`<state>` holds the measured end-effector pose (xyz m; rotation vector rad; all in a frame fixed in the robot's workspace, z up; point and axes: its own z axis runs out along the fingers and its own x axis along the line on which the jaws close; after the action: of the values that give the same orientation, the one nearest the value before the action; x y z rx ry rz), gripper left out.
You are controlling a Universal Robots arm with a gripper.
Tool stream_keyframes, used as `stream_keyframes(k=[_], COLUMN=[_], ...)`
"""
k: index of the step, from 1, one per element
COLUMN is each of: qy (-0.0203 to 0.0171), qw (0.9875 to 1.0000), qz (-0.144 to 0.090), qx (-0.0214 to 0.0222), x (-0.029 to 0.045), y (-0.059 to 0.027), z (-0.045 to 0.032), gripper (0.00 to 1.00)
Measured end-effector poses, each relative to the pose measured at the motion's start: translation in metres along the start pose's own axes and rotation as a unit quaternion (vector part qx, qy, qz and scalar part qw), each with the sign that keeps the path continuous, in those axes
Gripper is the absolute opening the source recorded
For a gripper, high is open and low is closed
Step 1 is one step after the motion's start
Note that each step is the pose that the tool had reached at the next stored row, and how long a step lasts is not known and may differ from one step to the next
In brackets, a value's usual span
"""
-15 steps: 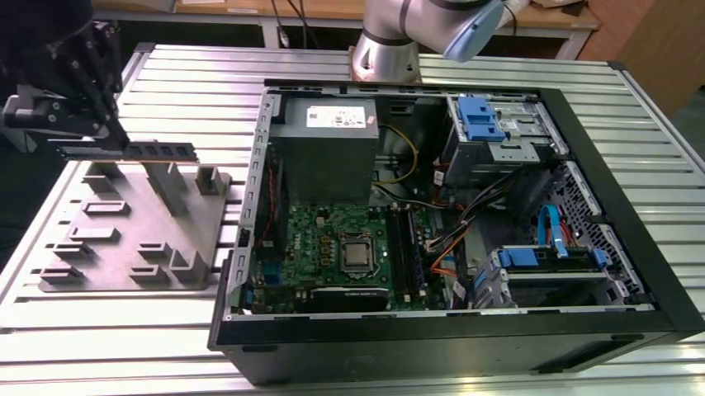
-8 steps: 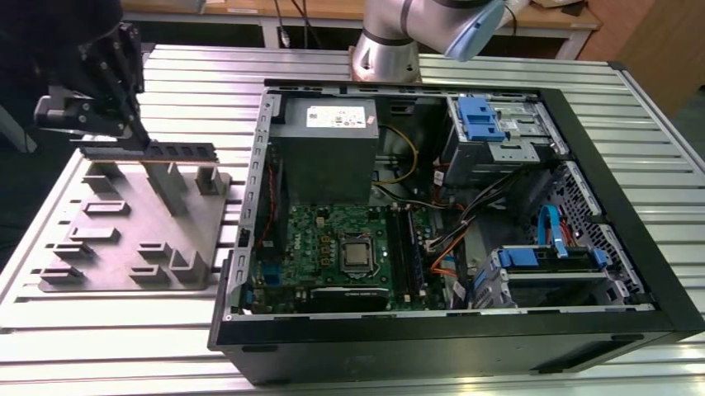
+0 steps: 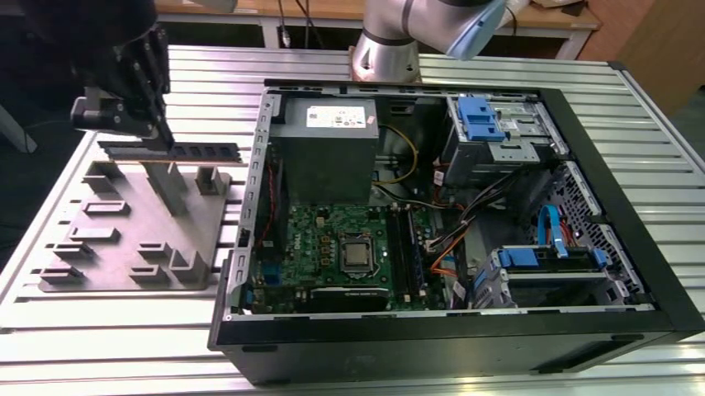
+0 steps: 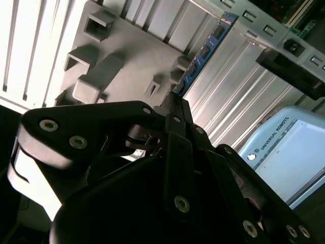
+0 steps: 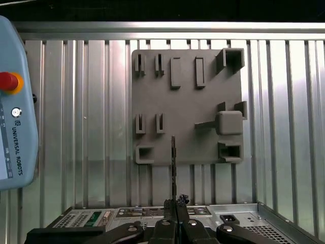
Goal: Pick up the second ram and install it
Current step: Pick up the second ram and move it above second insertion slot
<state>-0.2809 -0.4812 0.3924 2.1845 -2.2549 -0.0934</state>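
In the exterior view my gripper [image 3: 165, 140] hangs above the far edge of the grey fixture [image 3: 132, 239], shut on the second ram [image 3: 210, 152]. The ram is a long dark strip held level, clear of the fixture's posts. In the second wrist view the ram [image 4: 205, 50] shows as a blue-edged strip with black chips running away from my gripper [image 4: 172, 104]. The first wrist view sees the ram [image 5: 173, 152] edge-on as a thin dark line between the shut fingers of my gripper [image 5: 175, 202], over the fixture [image 5: 188, 107].
An open computer case [image 3: 617, 272] lies to the exterior view's right, with the green motherboard [image 3: 330, 247] and its black slots [image 3: 402, 247] inside. A teach pendant [image 5: 15, 107] lies on the ribbed metal table [image 5: 86, 127]. The arm's base [image 3: 385, 49] stands behind the case.
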Motion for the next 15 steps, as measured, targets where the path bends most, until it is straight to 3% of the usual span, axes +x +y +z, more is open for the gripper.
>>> stream_keyframes(k=[15], qy=[0.0000], qw=[1.0000], qz=[0.000], qx=[-0.0003], x=[-0.0014], y=[-0.0438], z=[-0.0018], gripper=[0.08])
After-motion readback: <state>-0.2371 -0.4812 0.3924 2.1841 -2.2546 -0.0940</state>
